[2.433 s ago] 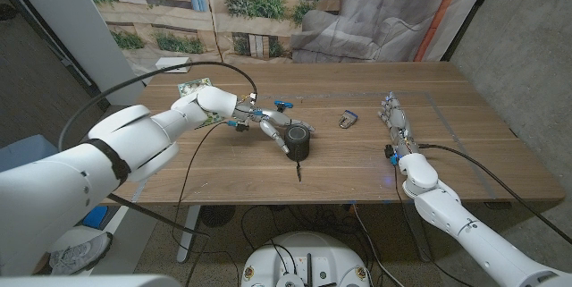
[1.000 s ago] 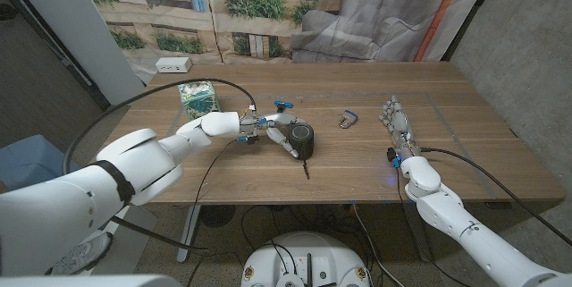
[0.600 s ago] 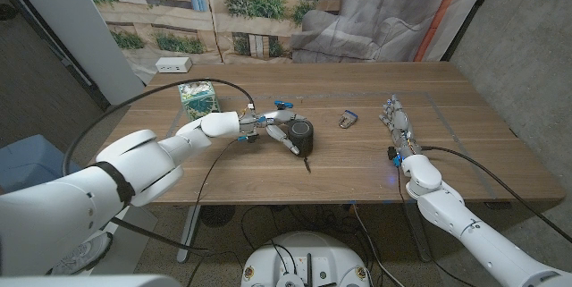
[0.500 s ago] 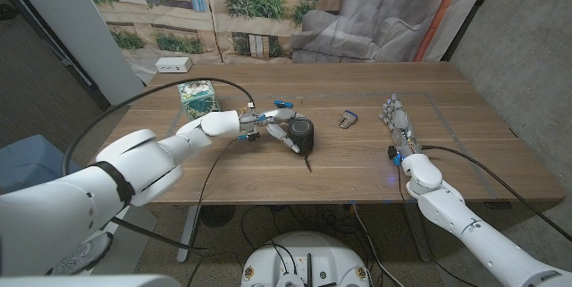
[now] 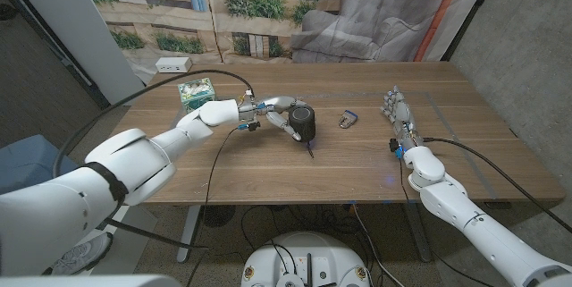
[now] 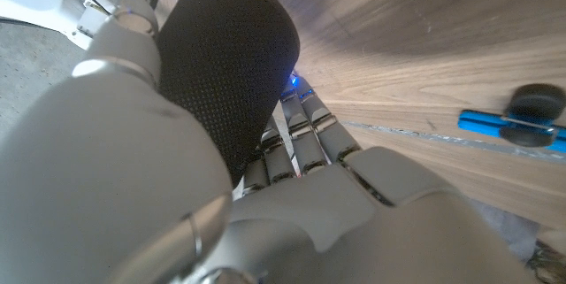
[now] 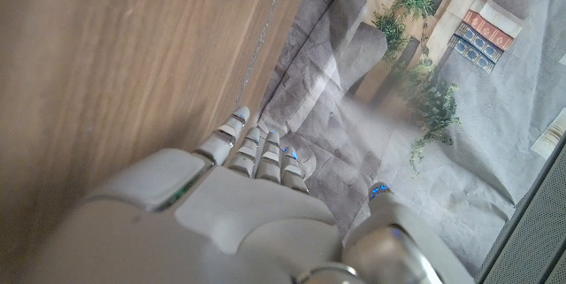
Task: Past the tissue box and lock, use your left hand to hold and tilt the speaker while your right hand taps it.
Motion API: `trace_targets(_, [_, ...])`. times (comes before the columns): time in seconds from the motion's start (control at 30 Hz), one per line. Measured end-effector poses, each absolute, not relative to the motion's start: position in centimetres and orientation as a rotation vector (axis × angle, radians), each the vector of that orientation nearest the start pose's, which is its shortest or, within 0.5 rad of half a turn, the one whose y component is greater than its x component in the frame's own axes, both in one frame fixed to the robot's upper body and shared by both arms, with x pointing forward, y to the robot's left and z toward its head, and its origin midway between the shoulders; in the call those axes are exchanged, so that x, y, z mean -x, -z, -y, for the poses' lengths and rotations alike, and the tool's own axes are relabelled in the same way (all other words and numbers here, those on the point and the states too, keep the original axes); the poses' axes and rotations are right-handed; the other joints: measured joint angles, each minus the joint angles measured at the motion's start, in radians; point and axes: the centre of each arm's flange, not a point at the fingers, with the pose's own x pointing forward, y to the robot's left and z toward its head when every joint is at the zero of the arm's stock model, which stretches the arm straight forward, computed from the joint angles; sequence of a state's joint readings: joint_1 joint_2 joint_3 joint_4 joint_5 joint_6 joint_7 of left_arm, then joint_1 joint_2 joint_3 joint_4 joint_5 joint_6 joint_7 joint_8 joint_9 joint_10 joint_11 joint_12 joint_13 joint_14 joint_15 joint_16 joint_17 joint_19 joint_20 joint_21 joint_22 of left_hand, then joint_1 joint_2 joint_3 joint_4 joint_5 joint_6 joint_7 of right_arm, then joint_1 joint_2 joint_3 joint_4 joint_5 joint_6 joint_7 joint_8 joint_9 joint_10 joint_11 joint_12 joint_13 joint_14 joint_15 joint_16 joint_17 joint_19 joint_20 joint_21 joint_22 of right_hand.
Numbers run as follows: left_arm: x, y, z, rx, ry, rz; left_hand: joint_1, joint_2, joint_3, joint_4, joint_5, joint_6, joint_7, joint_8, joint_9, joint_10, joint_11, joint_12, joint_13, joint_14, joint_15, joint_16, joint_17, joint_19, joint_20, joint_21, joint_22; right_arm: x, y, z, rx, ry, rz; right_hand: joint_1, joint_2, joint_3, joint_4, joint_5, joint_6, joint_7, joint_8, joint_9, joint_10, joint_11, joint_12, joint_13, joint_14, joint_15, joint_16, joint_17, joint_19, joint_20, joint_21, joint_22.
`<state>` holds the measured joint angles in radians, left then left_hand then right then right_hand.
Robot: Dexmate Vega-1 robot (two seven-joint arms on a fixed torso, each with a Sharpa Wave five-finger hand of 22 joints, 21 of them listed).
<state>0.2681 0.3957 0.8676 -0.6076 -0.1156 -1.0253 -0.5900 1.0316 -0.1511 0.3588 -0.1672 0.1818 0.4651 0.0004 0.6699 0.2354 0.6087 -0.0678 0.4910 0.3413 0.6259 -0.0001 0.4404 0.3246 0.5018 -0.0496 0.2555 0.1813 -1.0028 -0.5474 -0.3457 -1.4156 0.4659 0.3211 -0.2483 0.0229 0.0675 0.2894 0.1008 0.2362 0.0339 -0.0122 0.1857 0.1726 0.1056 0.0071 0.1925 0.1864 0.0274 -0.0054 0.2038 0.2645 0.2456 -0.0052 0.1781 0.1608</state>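
Observation:
The black cylindrical speaker (image 5: 304, 124) is near the table's middle, held nearly upright. My left hand (image 5: 273, 113) holds it from its left side, fingers wrapped around its body. In the left wrist view the speaker's mesh (image 6: 232, 63) presses against my left hand (image 6: 292, 204). A short cord (image 5: 310, 150) trails from the speaker toward the near edge. The small padlock (image 5: 348, 120) lies just to the speaker's right. The green tissue box (image 5: 197, 93) stands behind my left forearm. My right hand (image 5: 399, 113) is well right of the lock, fingers straight, holding nothing.
A white power strip (image 5: 174, 63) lies at the table's far left corner. Bare wood (image 5: 357, 166) spreads between the speaker and my right hand. Beyond my right hand (image 7: 248, 204), the right wrist view takes in a grey draped cloth (image 7: 327, 98) behind the table.
My left hand has carried the speaker a little farther from the near edge, raising it slightly. My right hand has edged slightly farther up the table.

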Motion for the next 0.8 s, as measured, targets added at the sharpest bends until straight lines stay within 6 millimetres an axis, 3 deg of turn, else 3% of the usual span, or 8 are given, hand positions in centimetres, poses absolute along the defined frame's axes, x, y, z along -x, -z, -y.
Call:
trace_targets(0.03, [-65.0,-1.9,-15.1,-1.059,0.955,0.884,-0.001,0.001,0.000,0.000,0.000,0.000,0.000,0.000,-0.003,0.000,0.000,0.000,0.000,0.000,0.000,0.000,0.000,0.000,0.000,0.000,0.000,-62.2,7.7,30.9,0.063,0.027,0.593,0.000,0.000,0.000,0.000,0.000,0.000,0.000,0.000,0.000,0.000,0.000,0.000,0.000,0.000,0.000,0.000,0.000,0.000,0.000,0.000,0.000])
trace_targets(0.07, [-66.1,-1.8,-15.6,-1.022,0.933,0.799,-0.001,0.001,-0.001,-0.001,0.000,0.000,0.000,0.000,-0.004,0.002,0.002,0.000,0.000,0.002,-0.002,0.000,0.000,0.000,0.000,0.000,0.000,-62.1,7.0,30.9,0.067,0.025,0.604,0.000,0.000,0.000,0.000,0.000,0.000,0.000,0.000,0.000,0.000,0.000,0.000,0.000,0.000,0.000,0.001,0.000,0.000,0.000,0.000,0.000])
trace_targets(0.4, [-62.9,-3.5,-13.2,-1.013,0.980,0.946,-0.001,0.001,-0.003,0.000,0.000,0.011,0.011,0.000,-0.018,0.016,0.016,0.000,0.000,0.023,0.002,-0.006,-0.015,0.018,0.000,0.000,0.000,-62.3,7.4,30.9,0.081,0.028,0.579,0.000,0.000,0.000,0.000,0.000,0.005,0.005,0.000,0.000,0.000,0.000,0.000,0.000,0.000,0.000,0.004,0.000,0.000,0.000,0.000,0.000])
trace_targets(0.43, [-65.8,-2.9,-14.2,-0.917,0.938,0.727,-0.001,0.001,-0.003,0.000,0.000,0.016,0.016,0.000,-0.019,0.016,0.016,0.000,0.000,0.023,0.002,-0.006,-0.015,0.018,0.000,0.000,0.000,-61.8,5.3,31.2,0.097,0.022,0.619,0.000,0.000,0.000,0.000,0.000,0.005,0.005,0.000,0.000,0.000,0.000,0.000,0.000,0.000,0.000,0.004,0.000,0.000,0.000,0.000,0.000])
trace_targets(0.8, [-66.7,-2.9,-13.2,-0.755,0.968,0.588,-0.001,0.001,-0.004,0.002,0.000,0.016,0.016,0.000,-0.028,0.016,0.016,-0.018,0.000,0.033,-0.001,-0.032,-0.036,0.018,0.000,0.000,0.001,-61.2,3.8,31.3,0.153,0.015,0.639,0.000,0.000,0.000,0.000,0.000,0.011,0.000,0.000,0.000,0.009,0.002,0.000,0.000,0.001,0.001,0.004,-0.005,0.000,0.000,0.008,0.000])
